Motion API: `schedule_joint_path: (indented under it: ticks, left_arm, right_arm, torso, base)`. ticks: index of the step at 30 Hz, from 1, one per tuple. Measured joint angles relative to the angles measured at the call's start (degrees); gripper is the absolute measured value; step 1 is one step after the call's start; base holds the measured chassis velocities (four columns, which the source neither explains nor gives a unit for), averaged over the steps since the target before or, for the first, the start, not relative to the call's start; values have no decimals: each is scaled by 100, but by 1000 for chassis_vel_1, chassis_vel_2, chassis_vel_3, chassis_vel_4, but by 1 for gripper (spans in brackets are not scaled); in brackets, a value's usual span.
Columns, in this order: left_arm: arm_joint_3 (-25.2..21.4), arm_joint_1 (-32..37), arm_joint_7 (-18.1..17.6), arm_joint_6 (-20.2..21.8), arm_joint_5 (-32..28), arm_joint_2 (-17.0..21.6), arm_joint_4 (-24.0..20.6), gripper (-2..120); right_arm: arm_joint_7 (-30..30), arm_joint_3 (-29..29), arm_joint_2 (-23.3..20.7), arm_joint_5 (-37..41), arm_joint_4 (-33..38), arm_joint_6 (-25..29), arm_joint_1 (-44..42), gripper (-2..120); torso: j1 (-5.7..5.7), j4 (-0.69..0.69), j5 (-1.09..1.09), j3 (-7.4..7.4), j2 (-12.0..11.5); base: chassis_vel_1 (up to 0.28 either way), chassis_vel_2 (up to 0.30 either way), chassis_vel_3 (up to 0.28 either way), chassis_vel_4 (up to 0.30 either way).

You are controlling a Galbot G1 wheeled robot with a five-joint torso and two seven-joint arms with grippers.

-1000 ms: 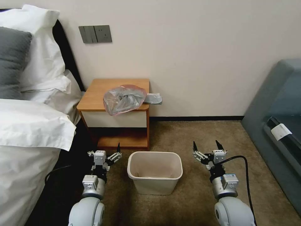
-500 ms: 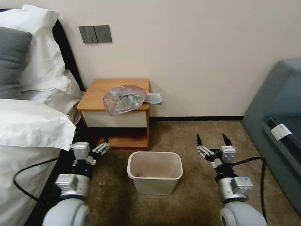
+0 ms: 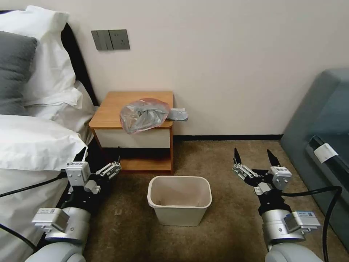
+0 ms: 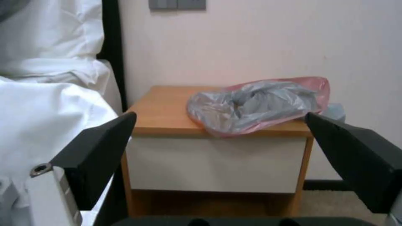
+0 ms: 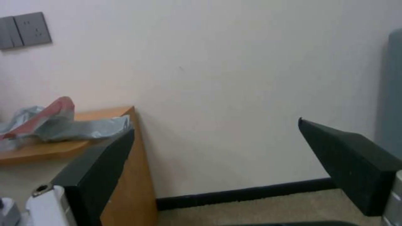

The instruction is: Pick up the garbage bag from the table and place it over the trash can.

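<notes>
Both arms have swung outward and upward since the earlier frame; left gripper (image 3: 100, 158) and right gripper (image 3: 254, 155) spread wide, empty. Crinkled grey translucent garbage bag (image 3: 144, 115) lies on the orange-topped wooden table (image 3: 109, 109) ahead of the left gripper. Cream plastic trash can (image 3: 179, 199) stands between the grippers.

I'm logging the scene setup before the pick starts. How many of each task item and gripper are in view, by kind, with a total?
Garbage bags: 1, the garbage bag lying on the table
Tables: 1, the table
Trash cans: 1, the trash can on the carpet
Grippers: 2, left gripper and right gripper, both open
Total: 5
</notes>
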Motion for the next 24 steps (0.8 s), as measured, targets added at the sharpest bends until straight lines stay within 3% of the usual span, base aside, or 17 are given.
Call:
schedule_joint_path:
  ticks: [3,9,10,11,15,24]
  left_arm:
    - [4,5,24,-108,-31,-2,7,100]
    - [-56,-21,44,-254,-257,69,23,100]
    - [-83,-10,39,-306,-251,69,45,100]
    - [-83,-10,39,-306,-251,69,45,100]
    - [-160,43,65,-474,-182,6,101,100]
    - [-185,121,100,-629,-191,-93,111,100]
  right_arm:
    - [97,24,-45,385,-51,-191,172,100]
    - [551,172,-721,2215,-195,-889,928,100]
    - [618,186,-981,2944,-292,-995,1118,100]
    - [618,186,-981,2944,-292,-995,1118,100]
    - [597,183,-1455,5299,-806,-1336,1667,100]
    - [330,78,-1987,7395,-2071,-1662,2819,100]
  torso:
    - [0,-1,0,0,0]
    - [0,0,1,0,0]
    - [0,0,1,0,0]
    - [0,0,1,0,0]
    - [0,0,1,1,0]
    - [0,0,1,1,0]
  base:
    - [0,0,0,0]
    - [0,0,0,0]
    - [0,0,0,0]
    - [0,0,0,0]
    - [0,0,0,0]
    - [0,0,0,0]
